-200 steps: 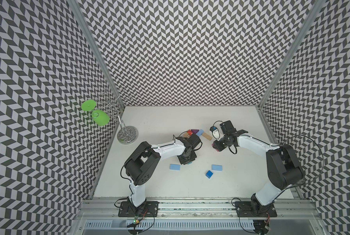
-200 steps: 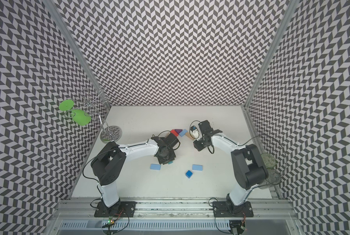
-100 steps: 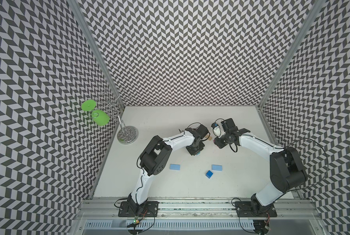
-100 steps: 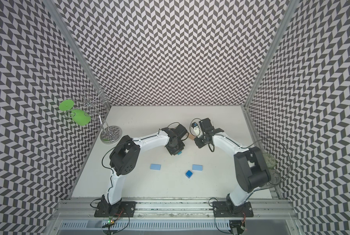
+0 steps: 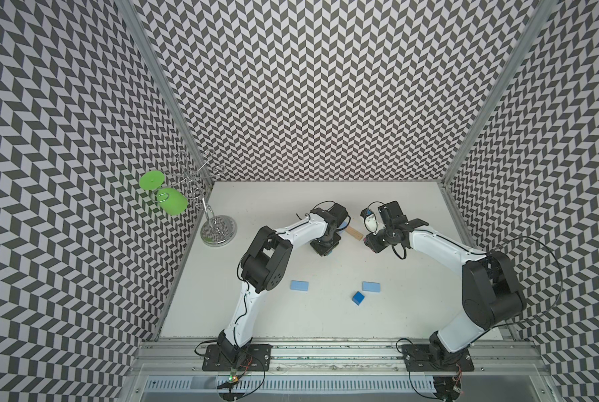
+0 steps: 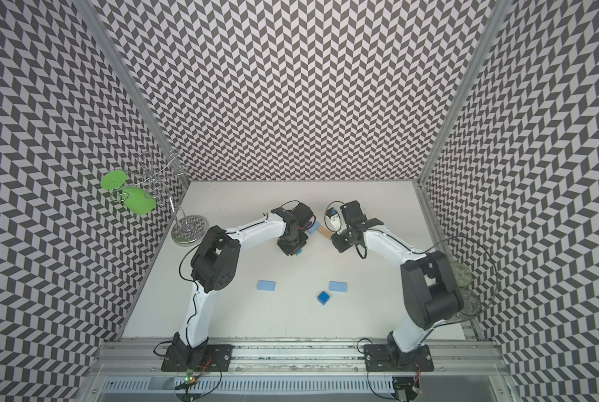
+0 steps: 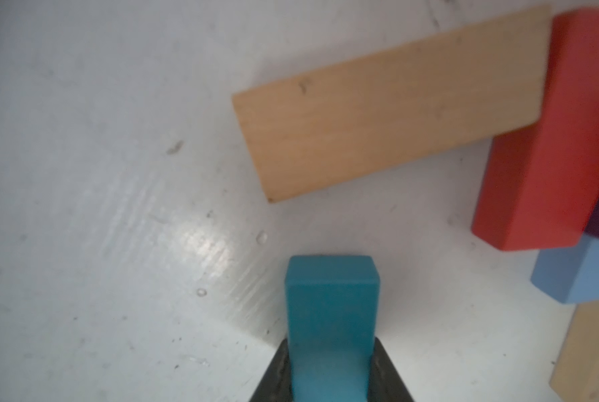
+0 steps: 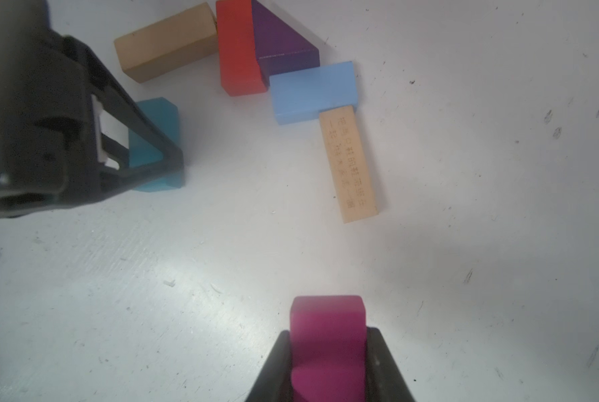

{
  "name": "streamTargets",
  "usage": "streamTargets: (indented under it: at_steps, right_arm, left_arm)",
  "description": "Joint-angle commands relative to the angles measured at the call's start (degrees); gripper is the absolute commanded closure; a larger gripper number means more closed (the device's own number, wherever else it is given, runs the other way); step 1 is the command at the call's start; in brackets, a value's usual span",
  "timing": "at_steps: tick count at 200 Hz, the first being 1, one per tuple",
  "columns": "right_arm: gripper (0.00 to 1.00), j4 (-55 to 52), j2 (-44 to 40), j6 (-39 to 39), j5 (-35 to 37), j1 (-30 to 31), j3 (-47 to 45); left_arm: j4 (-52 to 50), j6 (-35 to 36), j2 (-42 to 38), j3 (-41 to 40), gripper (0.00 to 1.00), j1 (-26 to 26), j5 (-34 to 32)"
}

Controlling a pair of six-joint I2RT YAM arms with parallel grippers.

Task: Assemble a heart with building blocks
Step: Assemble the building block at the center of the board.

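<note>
L gripper (image 7: 331,362) pinches flat teal wooden block (image 7: 331,306), bare gap ahead to tan wooden plank (image 7: 395,104) edge; R gripper (image 8: 328,348) pinches magenta wooden block (image 8: 327,313), open white tabletop (image 8: 465,278) ahead.

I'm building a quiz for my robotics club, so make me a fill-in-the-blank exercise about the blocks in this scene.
The left gripper is shut on the ____.
The right gripper is shut on the ____.
Between the purple triangle and the plain tan block lies the ____ block.
The loose cube in a top view is dark ____.
Missing: teal block, magenta block, red, blue.
</note>
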Motion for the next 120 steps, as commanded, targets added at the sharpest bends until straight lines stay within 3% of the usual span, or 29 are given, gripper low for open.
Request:
streamTargets:
  at_steps: [1, 120]
  right_arm:
    - [1.00, 2.01, 0.26, -0.45, -1.35, 0.45, 1.58]
    - [1.00, 2.16, 0.74, -2.01, -2.58, 0.71, 1.01]
  left_arm:
    - [-2.90, -0.96, 1.63, 1.88, 1.00, 0.26, -2.20]
    - [-4.32, -2.81, 3.08, 3.29, 1.00, 1.16, -3.23]
